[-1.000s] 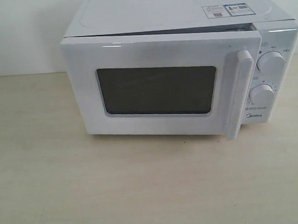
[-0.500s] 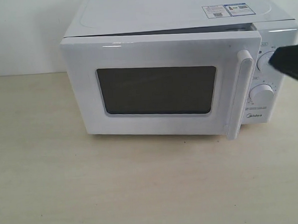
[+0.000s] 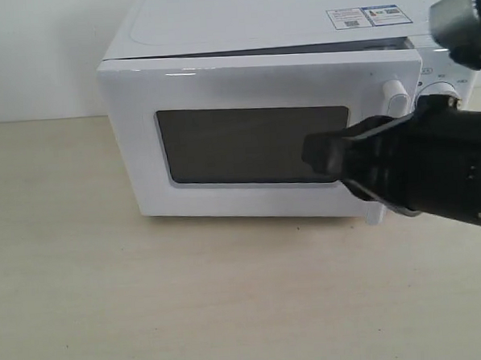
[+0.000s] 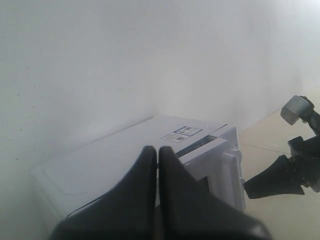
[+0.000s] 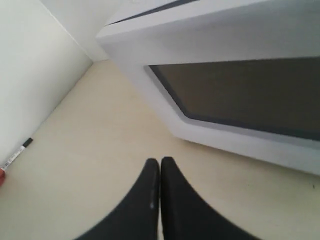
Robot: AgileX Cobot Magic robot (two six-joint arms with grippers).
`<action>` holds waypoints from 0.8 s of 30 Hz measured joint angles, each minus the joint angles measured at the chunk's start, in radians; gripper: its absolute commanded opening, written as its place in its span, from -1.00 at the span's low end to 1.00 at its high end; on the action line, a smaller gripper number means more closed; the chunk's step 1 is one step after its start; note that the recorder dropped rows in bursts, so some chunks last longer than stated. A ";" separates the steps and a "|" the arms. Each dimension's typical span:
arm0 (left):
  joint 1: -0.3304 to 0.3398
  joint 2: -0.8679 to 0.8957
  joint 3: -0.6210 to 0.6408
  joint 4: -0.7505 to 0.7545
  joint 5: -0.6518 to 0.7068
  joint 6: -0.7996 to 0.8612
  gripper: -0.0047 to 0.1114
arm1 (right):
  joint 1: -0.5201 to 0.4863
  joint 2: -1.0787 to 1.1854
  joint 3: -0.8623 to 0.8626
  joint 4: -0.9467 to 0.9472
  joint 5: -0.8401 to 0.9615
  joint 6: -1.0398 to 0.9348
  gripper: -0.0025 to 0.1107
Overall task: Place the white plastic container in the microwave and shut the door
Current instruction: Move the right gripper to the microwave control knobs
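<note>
The white microwave (image 3: 280, 21) stands at the back of the table. Its door (image 3: 251, 83), with a dark window (image 3: 251, 145), stands slightly ajar, with a dark gap along its top edge. My right gripper (image 3: 313, 156) is shut and empty, its tip in front of the window's right end, and the arm covers the lower handle (image 3: 395, 95) and one dial. In the right wrist view the shut gripper (image 5: 160, 161) hangs over bare table below the door (image 5: 250, 92). My left gripper (image 4: 158, 150) is shut and empty, high beside the microwave (image 4: 110, 160). The white plastic container is out of view.
The upper dial (image 3: 441, 90) shows beside the handle. A marker pen (image 5: 15, 154) lies on the light wooden table (image 3: 190, 295) near the wall. A white wall stands behind the microwave.
My right arm has come in from the right edge and moved left across the dial panel and handle, to the window's right end. The door has not moved.
</note>
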 measured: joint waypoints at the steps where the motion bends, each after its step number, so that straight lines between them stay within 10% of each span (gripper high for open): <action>1: 0.000 0.000 0.000 0.000 0.000 0.000 -0.85 | 0.000 0.020 0.000 0.002 -0.036 -0.043 -0.96; 15: 0.000 0.000 0.000 0.000 0.004 0.000 -0.85 | 0.000 0.187 0.000 0.904 -0.198 -0.931 -0.96; 24: 0.000 0.000 0.000 0.000 0.004 0.000 -0.85 | 0.000 0.190 0.000 1.024 -0.352 -1.077 -0.96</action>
